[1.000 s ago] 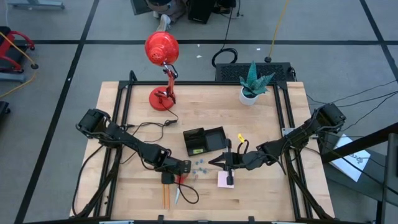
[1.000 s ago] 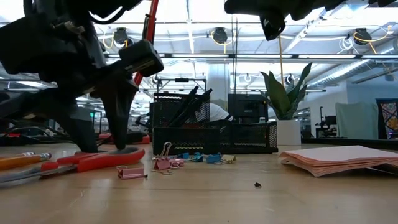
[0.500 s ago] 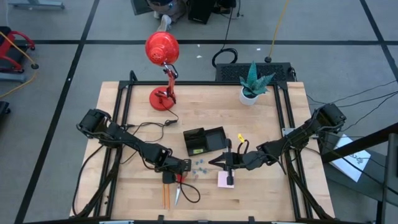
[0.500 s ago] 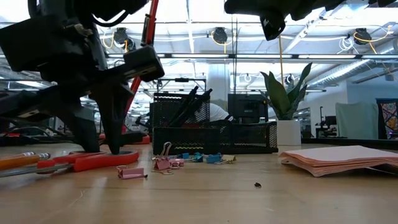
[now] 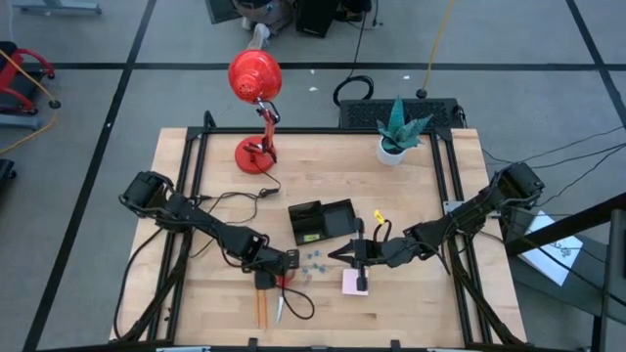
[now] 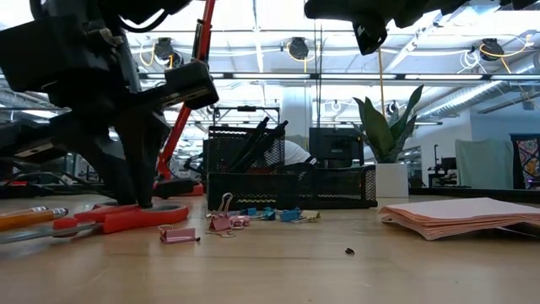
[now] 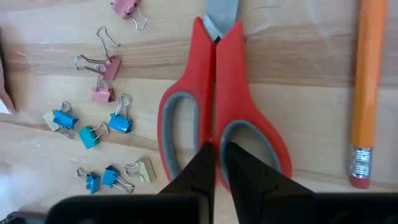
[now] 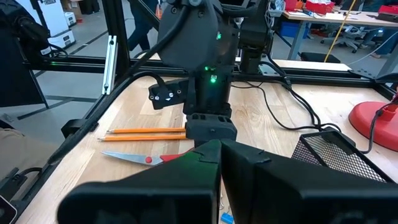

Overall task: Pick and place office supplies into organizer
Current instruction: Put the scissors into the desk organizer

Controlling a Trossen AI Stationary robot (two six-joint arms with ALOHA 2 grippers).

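**Left hand pinches the scissors at the handle loops**

The left hand (image 7: 216, 163) is down on the tabletop (image 5: 421, 196), near its front edge. Its two dark fingers (image 7: 200, 167) stand nearly together, squeezing the narrow red strip where the two handle loops of the red-handled scissors (image 7: 217, 93) meet. The scissors lie flat on the wood with the blades closed, and an orange pencil (image 7: 367, 81) lies just beside them. In the low view the scissors' red handles (image 6: 118, 218) rest on the wood under the dark bulk of the left arm.

Beside the scissors lies a scatter of small binder clips: blue clips (image 7: 118, 122) mixed with a few pink clips (image 7: 106, 68). From above, this scatter sits between the scissors and the pink sticky-note pad (image 5: 355, 283).

The organizer (image 5: 323, 220), a small black tray, stands near the middle of the tabletop, well apart from the scissors. In the low view dark shapes slant behind its mesh wall.

The right hand (image 5: 356, 256) hangs above the sticky-note pad, its fingers clenched on nothing.

A red desk lamp (image 5: 256, 83) and a potted plant (image 5: 396, 127) stand along the far side.
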